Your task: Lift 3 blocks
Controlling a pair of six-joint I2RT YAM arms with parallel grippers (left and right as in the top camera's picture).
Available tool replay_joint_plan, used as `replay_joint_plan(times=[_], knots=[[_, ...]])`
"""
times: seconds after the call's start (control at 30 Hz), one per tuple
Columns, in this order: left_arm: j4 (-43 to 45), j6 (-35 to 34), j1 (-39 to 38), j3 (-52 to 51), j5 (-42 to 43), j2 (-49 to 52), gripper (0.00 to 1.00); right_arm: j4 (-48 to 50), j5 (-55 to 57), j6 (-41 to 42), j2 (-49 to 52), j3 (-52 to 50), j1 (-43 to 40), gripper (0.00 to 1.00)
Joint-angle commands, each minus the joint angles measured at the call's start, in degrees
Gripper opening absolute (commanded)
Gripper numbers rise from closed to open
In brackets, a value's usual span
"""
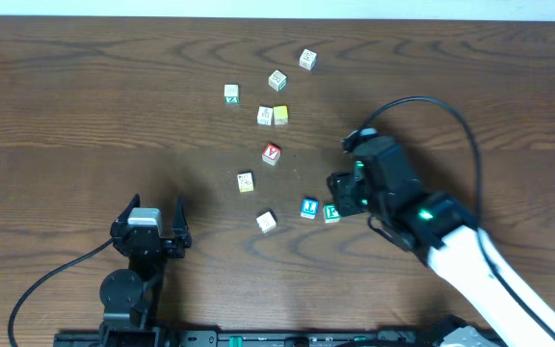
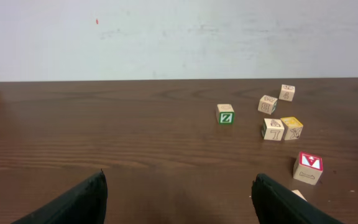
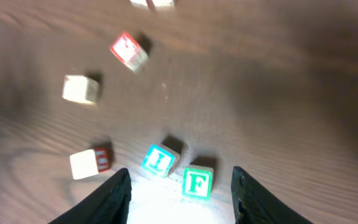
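L arm: left gripper (image 2: 179, 208) parked well above near edge of table (image 1: 85, 96), fingers (image 2: 73, 200) spread wide, nothing btwn them, touching nothing.

R arm: right gripper (image 3: 180, 173) tilted down over the near-right cluster. Fingers apart, not clamped on anything. Wrist view: green F block (image 3: 197, 183) sits on the wood btwn the two fingers, closer to the right one, clear of both. Blue block (image 3: 160, 160) just beside it on its left, rotated a bit, small gap btwn the two. Both flat on table, not lifted.

Cream block (image 3: 91, 163), w/ a red side face, rests further left, outside the fingers, apart from the blue one. Overhead: same three in a short row, cream (image 1: 266, 222), blue (image 1: 308, 207), green F (image 1: 330, 213), the last right at the gripper's tip.

Other: red Y block (image 1: 271, 153) mid-table, well apart from the row. Yellow block (image 1: 280, 115) farther back, touching a pale neighbour. Green Z block (image 2: 225, 114) alone at the far left of the scatter.
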Motion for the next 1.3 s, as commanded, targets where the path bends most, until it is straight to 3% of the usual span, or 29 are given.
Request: replay_joint_plan(times=[0.0,0.17,0.27,0.4,0.57,0.7,0.9,1.03,1.13,1.27], knots=[[-2.1,0.0,0.3,-0.9,-0.9,-0.3,0.75,-4.5,4.2,-2.0,-6.6,5.0,0.0,0.5],[-1.7,-0.4,0.2,-0.9,-2.5,-0.3,0.75,-12.6,9.0,-2.0,-16.3,9.1,0.0,0.54],[0.7,-2.7,0.2,-0.8,2.8,-0.3,0.75,-16.3,12.7,-2.0,-22.3,10.4,0.0,0.6],[1.5,-11.8,0.2,2.4,6.6,-0.1,0.75,-22.5,17.6,-1.7,-28.9,10.5,0.0,0.63],[0.7,-16.0,0.1,11.0,11.1,4.9,0.75,-29.5,18.1,0.0,-31.8,10.5,0.0,0.64],[-5.8,-16.0,0.1,22.2,12.3,16.6,0.75,-31.5,18.1,1.3,-31.8,10.5,0.0,0.59],[-21.7,-16.0,0.1,44.2,24.6,43.1,0.75,-31.1,18.1,1.7,-31.8,10.5,0.0,0.59],[-27.9,-16.0,0.1,49.4,36.1,54.6,0.75,-31.2,18.3,1.7,-31.8,10.5,0.0,0.59],[-33.6,-16.0,0.1,49.4,37.4,62.4,0.75,-31.1,19.3,2.2,-31.8,10.5,0.0,0.61],[-33.9,-16.6,0.1,49.4,43.3,71.9,0.75,-31.2,20.2,2.5,-31.8,10.5,-0.2,0.61]])
